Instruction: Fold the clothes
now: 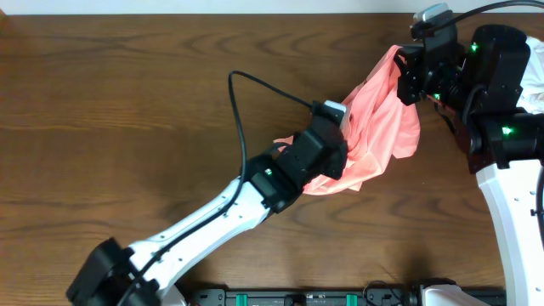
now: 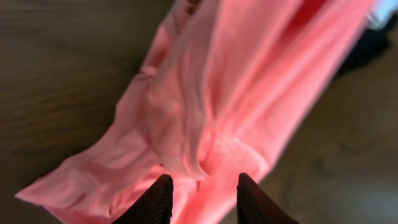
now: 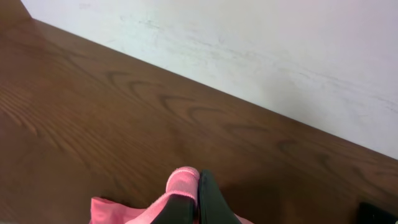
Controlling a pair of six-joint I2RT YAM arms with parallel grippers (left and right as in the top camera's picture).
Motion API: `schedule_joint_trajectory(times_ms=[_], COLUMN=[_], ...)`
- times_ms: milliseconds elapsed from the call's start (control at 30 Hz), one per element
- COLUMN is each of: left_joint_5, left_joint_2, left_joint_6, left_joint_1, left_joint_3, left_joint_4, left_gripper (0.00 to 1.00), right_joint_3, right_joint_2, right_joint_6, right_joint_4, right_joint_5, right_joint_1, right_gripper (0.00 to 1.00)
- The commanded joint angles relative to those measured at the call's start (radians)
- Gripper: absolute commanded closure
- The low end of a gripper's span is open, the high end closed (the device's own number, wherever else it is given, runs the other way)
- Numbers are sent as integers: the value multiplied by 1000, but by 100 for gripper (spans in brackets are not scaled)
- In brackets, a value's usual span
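Shirt (image 1: pixel 382 115) sits at the far right of the worktop (image 1: pixel 127 102), hanging from the right claw and partly off the surface. Right claw (image 3: pixel 196 202) is clenched on a pink fold at the shirt's upper end. Left claw (image 2: pixel 202 199) is at the lower-left edge, fingers (image 2: pixel 158 199) partway apart with bunched cloth between them; can't tell if it's gripping.

Salmon-pink thin fabric shirt (image 1: pixel 382 127) at far right of brown wooden table (image 1: pixel 127 110), left gripper (image 2: pixel 202 186) at its near-left end, right gripper (image 3: pixel 191 200) at its far-right end.
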Motion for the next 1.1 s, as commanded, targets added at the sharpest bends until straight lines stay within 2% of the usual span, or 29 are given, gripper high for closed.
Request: schedule_joint_trajectory(times_ms=[0,133,433,700,1067], left_joint_5=[-85,-85,-89,-88,-134], left_joint_2=[48,76,95,183,200], left_joint_6=[-69,-111,-268,-349,-343], left_joint_1=[-4,-4,-3,-10,-50], left_joint_3=[12,12,12,12,12], left_joint_4=[45,96,102,164,188], left_gripper=[66,66,66,66,66], right_joint_3=[18,18,18,18,18], right_joint_2=[3,3,3,3,5], right_joint_6=[-6,-7,-6,-6,-6], right_joint_4=[3,3,8,7,8], right_joint_5=[3,3,3,3,3], right_joint_1=[-20,-21,-21,-21,-21], right_gripper=[99,99,99,99,99])
